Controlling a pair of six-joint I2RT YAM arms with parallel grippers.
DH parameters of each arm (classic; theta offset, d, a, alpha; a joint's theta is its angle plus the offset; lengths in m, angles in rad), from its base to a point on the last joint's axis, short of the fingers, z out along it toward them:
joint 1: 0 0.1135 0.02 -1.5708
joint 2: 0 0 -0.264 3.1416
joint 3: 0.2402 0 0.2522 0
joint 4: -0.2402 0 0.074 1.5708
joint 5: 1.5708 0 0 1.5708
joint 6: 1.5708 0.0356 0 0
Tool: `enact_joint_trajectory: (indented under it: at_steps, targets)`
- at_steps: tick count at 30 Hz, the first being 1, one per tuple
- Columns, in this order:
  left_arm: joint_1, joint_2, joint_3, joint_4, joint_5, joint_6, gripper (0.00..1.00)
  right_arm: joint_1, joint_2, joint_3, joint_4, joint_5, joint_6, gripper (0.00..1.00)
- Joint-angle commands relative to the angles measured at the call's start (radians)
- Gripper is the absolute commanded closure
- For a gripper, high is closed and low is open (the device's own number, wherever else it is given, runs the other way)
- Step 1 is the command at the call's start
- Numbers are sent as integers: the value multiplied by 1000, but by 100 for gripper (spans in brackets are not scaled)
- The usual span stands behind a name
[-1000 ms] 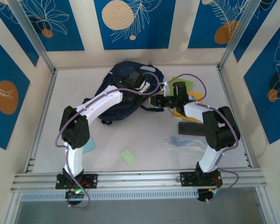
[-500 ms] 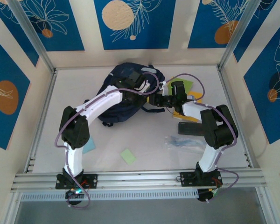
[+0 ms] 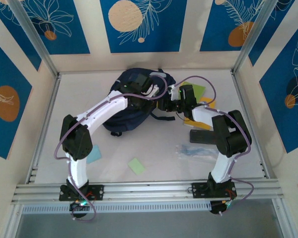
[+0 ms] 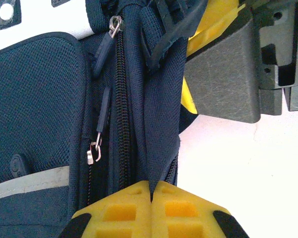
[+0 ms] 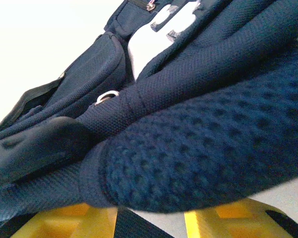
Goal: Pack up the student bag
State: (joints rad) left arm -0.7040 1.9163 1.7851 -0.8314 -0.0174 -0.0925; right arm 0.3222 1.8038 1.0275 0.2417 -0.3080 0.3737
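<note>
Step in hand seems opening: student bag (image 3: 126, 82) lies upper centre of the frame on the bench (image 3: 154, 144), left hand (image 4: 150, 186) pinched shut on its fabric beside the zip (image 4: 121, 99). Right hand (image 5: 149, 218) sits part-open around a padded strap (image 5: 203, 148) — gripping or not, I cannot tell. Next call: spreading the mouth wide.

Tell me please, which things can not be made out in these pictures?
- Inside of the student bag: top view, the left arm lies across it.
- Grip of the right tool: right wrist view, a blurred padded strap lies over it.
- Yellow and green sheets: top view, partly hidden under the right arm.
- Clear packet contents: top view, too small.
</note>
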Motion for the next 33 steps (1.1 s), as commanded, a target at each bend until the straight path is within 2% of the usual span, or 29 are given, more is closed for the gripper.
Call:
enact_joint_trajectory:
  at_steps: [1,5,9,16,19,22,28,33]
  targets:
    - [-11,-58,12,11,65,-29,100,27,31,35,59,-19,-21,60]
    - [-10,-59,11,14,82,-36,100,29,50,39,84,-1,-32,60]
    - [-11,-62,14,14,82,-32,100,26,71,36,153,-54,-41,65]
    - [-6,-60,8,3,42,-10,100,10,60,-7,263,-127,-55,79]
    - [1,-58,13,1,38,-7,100,-1,60,-9,265,-144,-55,89]
    - [8,-56,23,-3,37,-6,100,-13,60,-10,251,-151,-62,100]
    - [18,-49,40,-12,29,0,100,-28,34,-16,189,-185,-101,100]
    - [32,-41,39,-8,-1,5,100,-44,-3,25,-25,-273,-137,100]
